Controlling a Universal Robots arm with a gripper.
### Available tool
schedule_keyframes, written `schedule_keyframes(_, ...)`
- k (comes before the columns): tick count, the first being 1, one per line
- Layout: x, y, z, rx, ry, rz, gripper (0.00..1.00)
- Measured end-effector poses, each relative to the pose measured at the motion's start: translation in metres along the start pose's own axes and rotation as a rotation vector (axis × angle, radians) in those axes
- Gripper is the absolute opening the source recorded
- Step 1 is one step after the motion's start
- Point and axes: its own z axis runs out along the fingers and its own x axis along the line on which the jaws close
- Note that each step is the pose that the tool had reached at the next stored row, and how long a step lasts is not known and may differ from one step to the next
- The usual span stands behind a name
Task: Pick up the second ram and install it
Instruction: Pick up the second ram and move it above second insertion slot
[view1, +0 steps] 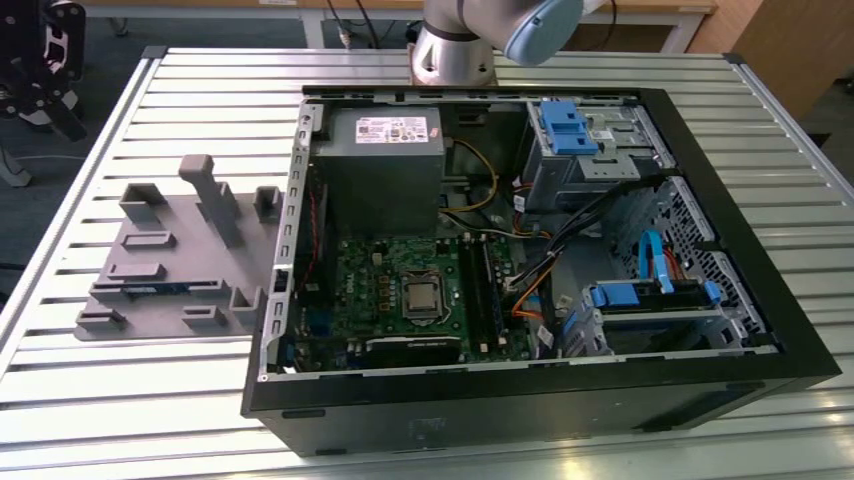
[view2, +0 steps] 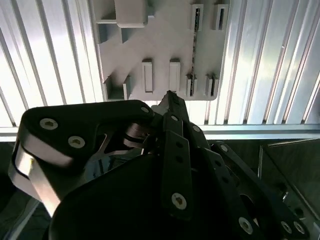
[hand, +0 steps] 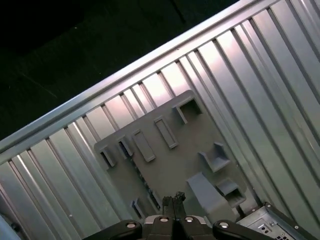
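Down on the grey plastic fixture plate (view1: 160, 250), the second ram (view1: 156, 290), a thin blue-green circuit-board stick, sits on edge in a slot between low blocks near the plate's front edge. In the exterior view its long axis runs left to right. In the second wrist view the stick (view2: 194, 50) points away from the black gripper (view2: 170, 95), its near end just ahead of the fingertips and slightly off to one side. The gripper hangs above the plate, apart from the stick, and its fingers look pressed together with nothing between them. The open black computer case (view1: 747, 330) with its green motherboard (view1: 387, 290) stands beside the plate on the slatted metal table (view1: 134, 400).
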Motion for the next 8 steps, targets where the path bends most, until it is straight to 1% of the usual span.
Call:
schedule_keyframes(5, 0.0002, 0.0002, 0.0024, -0.0037, -0.0018, -0.079, 0.11)
schedule_keyframes(8, 0.0006, 0.0008, 0.0043, -0.0085, -0.0006, -0.107, 0.11)
